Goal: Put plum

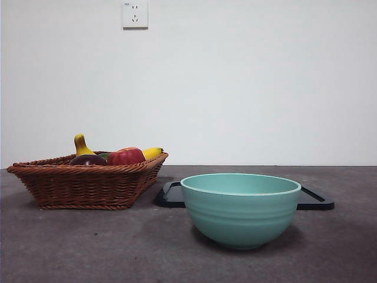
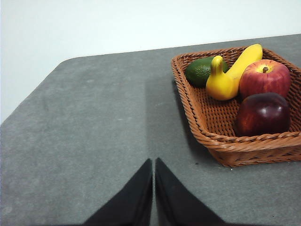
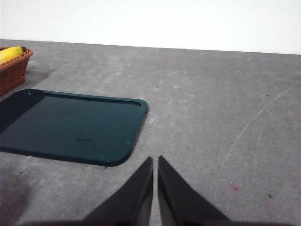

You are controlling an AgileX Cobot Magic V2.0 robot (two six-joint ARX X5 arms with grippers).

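While both grippers, left gripper [image 2: 153,197] and right gripper [image 3: 155,197], sit closed and empty, the plum [image 2: 262,114] looks smooth, rigid and slippery, best pinched across its widest middle.

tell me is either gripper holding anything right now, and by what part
Nothing is held. The left gripper and right gripper are both shut on nothing; the plum lies untouched in the basket.
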